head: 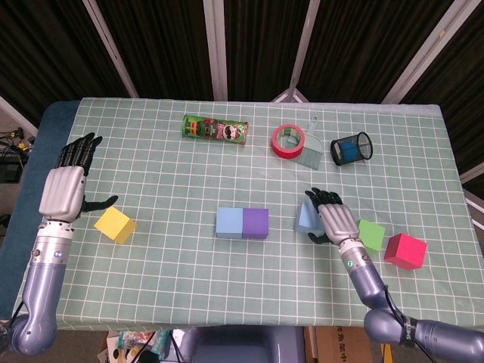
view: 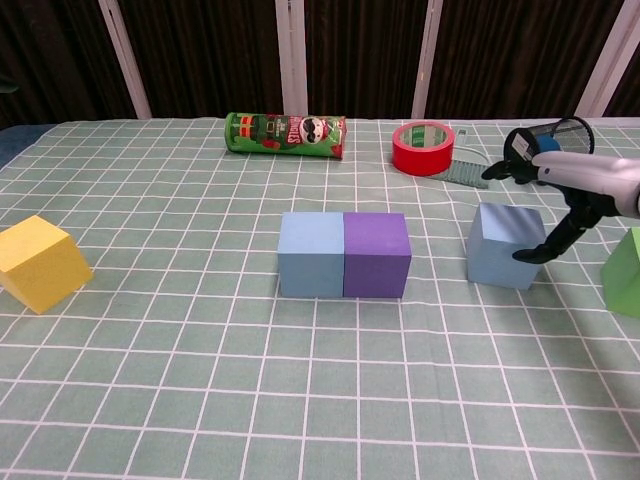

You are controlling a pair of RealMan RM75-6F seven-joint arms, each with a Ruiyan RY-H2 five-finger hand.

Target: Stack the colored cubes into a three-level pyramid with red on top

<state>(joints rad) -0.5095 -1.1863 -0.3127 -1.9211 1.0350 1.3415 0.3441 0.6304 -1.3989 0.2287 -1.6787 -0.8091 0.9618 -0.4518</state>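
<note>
Probably a lab: dark-curtained table [head: 189,170] with gridded cloth.

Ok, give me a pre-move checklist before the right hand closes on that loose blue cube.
1. Right hand is at the loose blue cube: ok, fingers spread over its right side.
2. Cube is gripped: not ok, fingers are not closed on it.
3. Base pair is seated: ok, light blue cube and purple cube touch side by side.
4. Slot beside the purple cube is free: ok, bare cloth there.
5. Green cube and red cube are out of the way: ok, both lie right of the hand.
6. Left hand is idle: ok, open, above the yellow cube.
</note>
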